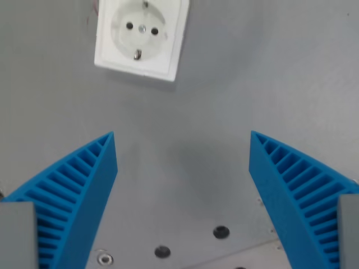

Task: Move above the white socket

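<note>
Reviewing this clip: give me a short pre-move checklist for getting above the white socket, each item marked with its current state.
1. White socket in view: ok, near the top edge, toward the wrist view's left.
2. Gripper centred over the socket: not ok, the socket sits well above the fingertips in the picture.
3. Jaws empty: ok, blue fingers wide apart, nothing between.
4. Path clear: ok, only bare grey surface between.
5. Height over the socket: cannot tell.
</note>
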Tool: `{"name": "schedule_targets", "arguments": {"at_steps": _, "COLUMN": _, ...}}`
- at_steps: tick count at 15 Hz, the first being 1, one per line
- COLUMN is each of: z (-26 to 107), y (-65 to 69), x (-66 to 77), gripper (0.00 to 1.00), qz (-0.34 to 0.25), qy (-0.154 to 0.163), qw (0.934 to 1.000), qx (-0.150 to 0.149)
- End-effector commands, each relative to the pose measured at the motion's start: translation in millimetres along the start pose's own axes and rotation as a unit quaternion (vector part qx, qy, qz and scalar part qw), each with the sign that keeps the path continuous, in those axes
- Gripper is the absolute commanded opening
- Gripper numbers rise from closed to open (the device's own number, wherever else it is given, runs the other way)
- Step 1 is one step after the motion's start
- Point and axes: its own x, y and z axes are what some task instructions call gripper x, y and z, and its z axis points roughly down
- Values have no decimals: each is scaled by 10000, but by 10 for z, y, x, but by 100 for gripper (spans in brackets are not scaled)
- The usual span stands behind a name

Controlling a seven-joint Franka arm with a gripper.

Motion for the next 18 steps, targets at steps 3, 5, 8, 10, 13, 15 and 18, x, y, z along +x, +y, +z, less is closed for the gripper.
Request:
{"name": "schedule_targets", "arguments": {"at_steps": 3, "z": 149, "y": -96, "x": 244, "gripper": 100, "qz": 962, "qy": 162, "qw": 9942, "qx": -459}}
{"name": "schedule_targets", "arguments": {"at_steps": 5, "z": 196, "y": -122, "x": 298, "gripper": 100, "qz": 1042, "qy": 182, "qw": 9933, "qx": -461}}
{"name": "schedule_targets", "arguments": {"at_steps": 8, "z": 249, "y": -155, "x": 356, "gripper": 100, "qz": 1146, "qy": 234, "qw": 9920, "qx": -468}}
{"name": "schedule_targets", "arguments": {"at_steps": 10, "z": 282, "y": -175, "x": 391, "gripper": 100, "qz": 1200, "qy": 250, "qw": 9913, "qx": -485}}
{"name": "schedule_targets", "arguments": {"at_steps": 13, "z": 332, "y": -206, "x": 446, "gripper": 100, "qz": 1261, "qy": 282, "qw": 9904, "qx": -487}}
{"name": "schedule_targets", "arguments": {"at_steps": 15, "z": 367, "y": -226, "x": 483, "gripper": 100, "qz": 1294, "qy": 287, "qw": 9900, "qx": -491}}
{"name": "schedule_targets", "arguments": {"at_steps": 18, "z": 413, "y": -255, "x": 533, "gripper": 100, "qz": 1314, "qy": 269, "qw": 9896, "qx": -514}}
